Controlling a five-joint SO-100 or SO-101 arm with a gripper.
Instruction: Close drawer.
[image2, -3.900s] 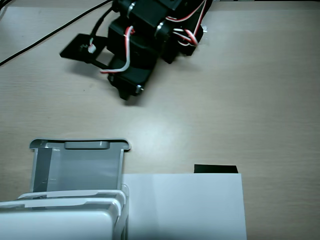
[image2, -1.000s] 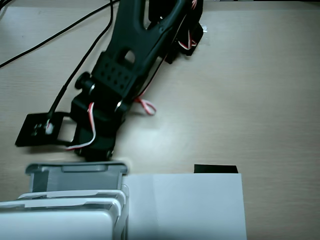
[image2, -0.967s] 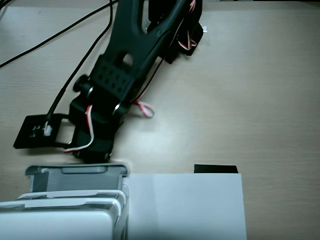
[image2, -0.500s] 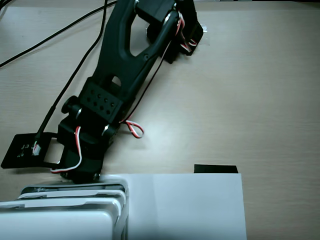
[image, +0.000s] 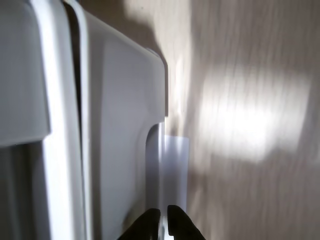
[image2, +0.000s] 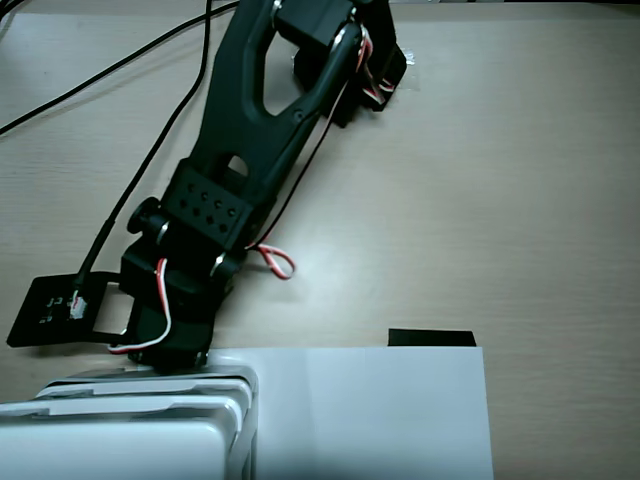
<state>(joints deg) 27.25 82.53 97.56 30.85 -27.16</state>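
Claw (image: 163, 220) tips show at the bottom edge of the wrist view as two dark fingers nearly pressed together, with only a thin sliver of the pale drawer rim between them, so it appears to nip or rest against that rim rather than hold anything bulky. Just beyond it lies the drawer (image: 120, 130), its translucent grey front and rounded corner filling the left half of that view, with the handle recess cut beside the claw. In the fixed view the arm (image2: 250, 130) reaches down to the cabinet's edge (image2: 150, 400) at lower left, beside a flat white sheet of paper (image2: 380, 410) on the wooden surface (image2: 520, 200). To close well, the push should probably run straight along the drawer's slide, pressing centred on the front so it does not skew or shove the light cabinet back.
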